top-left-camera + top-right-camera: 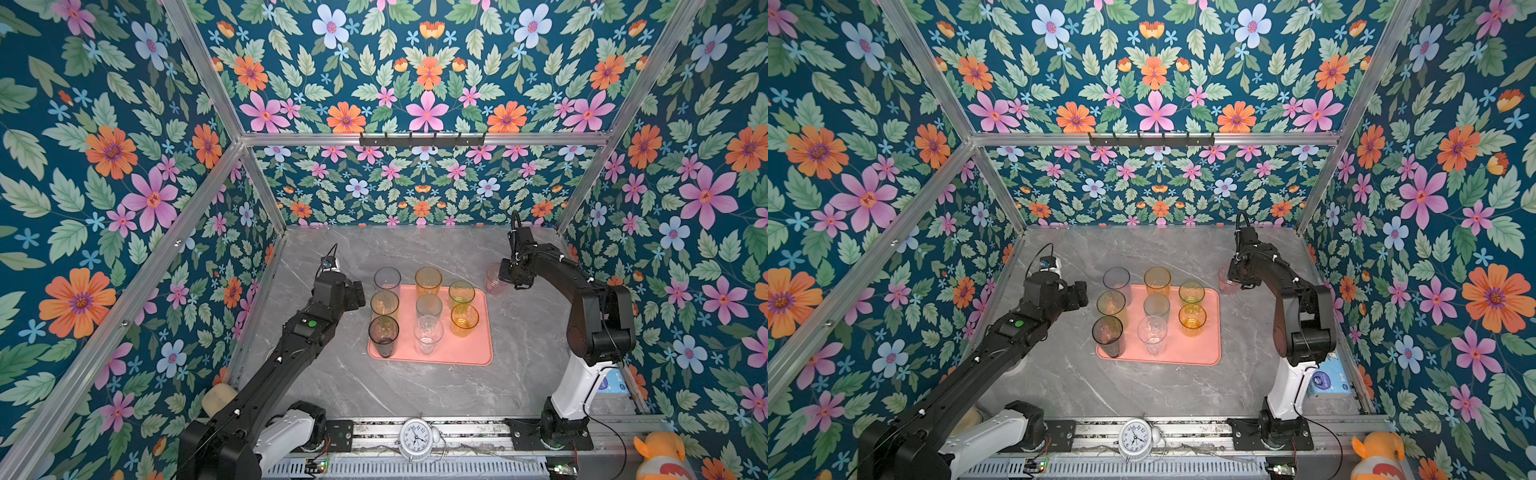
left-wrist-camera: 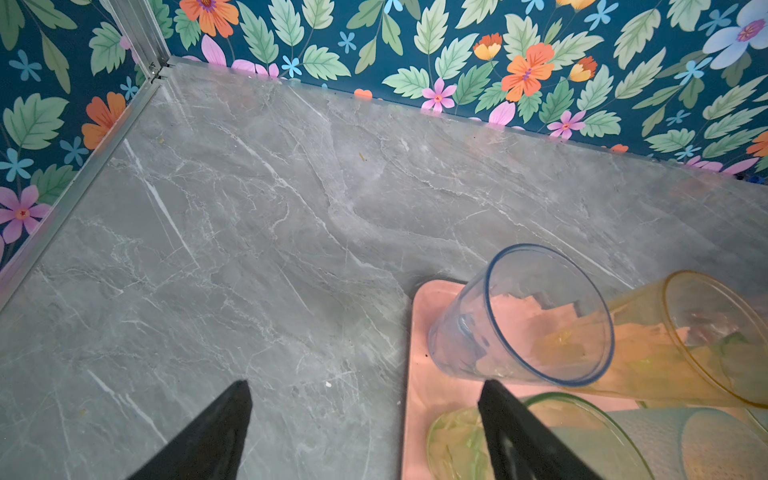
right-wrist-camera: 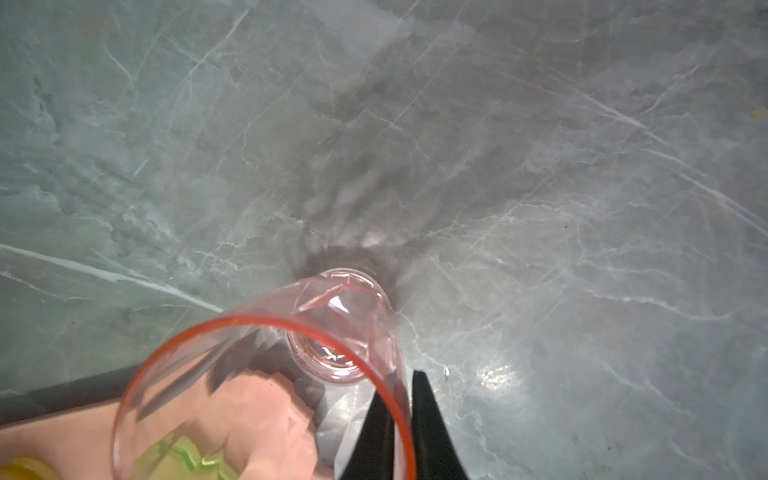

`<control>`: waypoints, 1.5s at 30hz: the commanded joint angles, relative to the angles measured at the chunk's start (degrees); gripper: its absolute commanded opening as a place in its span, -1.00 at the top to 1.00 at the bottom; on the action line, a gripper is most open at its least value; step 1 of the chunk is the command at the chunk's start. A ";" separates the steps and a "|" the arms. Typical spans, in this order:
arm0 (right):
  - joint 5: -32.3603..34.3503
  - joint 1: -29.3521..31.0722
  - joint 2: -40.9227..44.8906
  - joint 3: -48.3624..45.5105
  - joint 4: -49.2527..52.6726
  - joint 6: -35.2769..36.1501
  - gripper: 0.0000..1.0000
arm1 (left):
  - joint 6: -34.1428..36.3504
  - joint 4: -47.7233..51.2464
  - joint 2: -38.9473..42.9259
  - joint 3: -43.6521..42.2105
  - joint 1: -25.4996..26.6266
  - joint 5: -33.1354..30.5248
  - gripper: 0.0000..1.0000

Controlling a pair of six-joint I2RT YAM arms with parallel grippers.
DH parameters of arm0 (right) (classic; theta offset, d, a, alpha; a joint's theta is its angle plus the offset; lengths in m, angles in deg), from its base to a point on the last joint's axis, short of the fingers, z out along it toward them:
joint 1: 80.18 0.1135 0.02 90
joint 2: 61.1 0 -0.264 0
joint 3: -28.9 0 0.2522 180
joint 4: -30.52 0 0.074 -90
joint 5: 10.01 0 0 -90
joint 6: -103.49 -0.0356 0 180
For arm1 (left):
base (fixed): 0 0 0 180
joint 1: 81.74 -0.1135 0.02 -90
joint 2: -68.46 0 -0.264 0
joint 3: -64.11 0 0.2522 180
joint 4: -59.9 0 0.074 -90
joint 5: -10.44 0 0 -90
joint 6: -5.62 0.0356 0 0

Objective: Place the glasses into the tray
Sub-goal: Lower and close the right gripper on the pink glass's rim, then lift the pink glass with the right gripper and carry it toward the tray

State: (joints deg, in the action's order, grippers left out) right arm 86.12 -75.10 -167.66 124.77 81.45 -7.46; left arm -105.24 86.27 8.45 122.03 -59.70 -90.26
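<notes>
The white alarm clock (image 1: 417,439) on the front rail shows black numerals. The print on the blue tissue pack (image 1: 1327,380) is too small to read.

The right gripper (image 3: 399,386) is clenched on the rim wall of the pink translucent tapered tumbler (image 3: 332,332), one finger inside and one outside. The tumbler stands upright on the grey marble-look tabletop (image 3: 540,166), just off the flat salmon-pink rectangular tray (image 1: 469,353).

The left gripper (image 2: 365,381) hangs released. Bare tabletop and the tray's edge lie between its jaws. Just beyond one fingertip stands a tall pale-blue tumbler (image 2: 523,316), with a green tumbler (image 2: 582,436) beside it. Eight other translucent tumblers (image 1: 428,328) stand on the tray.
</notes>
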 commanded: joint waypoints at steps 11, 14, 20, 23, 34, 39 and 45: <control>1.09 0.19 8.90 1.31 10.92 1.11 0.90 | -0.32 -0.50 0.38 -0.30 -0.01 -0.02 -0.77; 0.71 1.18 13.04 1.48 14.10 1.52 0.90 | -0.40 -0.81 0.33 -0.48 -0.02 0.06 -0.77; 2.72 4.00 18.71 0.78 18.99 1.88 0.91 | -0.34 -1.27 0.20 -0.83 0.00 0.31 -0.78; 2.84 5.62 21.05 0.60 20.84 2.00 0.91 | -0.33 -1.35 0.18 -0.92 -0.06 0.33 -0.77; 1.27 10.98 30.21 -2.25 26.11 1.62 0.91 | -0.40 -1.48 0.46 -0.83 -0.07 0.63 -0.77; -0.98 14.26 33.60 -5.60 26.59 0.95 0.90 | -0.45 -1.62 -0.05 -0.34 -0.07 1.29 -0.78; 1.23 20.67 35.25 -7.74 29.56 -1.50 0.91 | -0.33 -1.36 0.12 0.13 -0.04 0.77 -0.77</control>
State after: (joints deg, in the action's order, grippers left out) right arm 86.21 -56.12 -133.15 117.47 108.38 -6.94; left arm -105.42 85.87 8.38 121.79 -59.70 -88.97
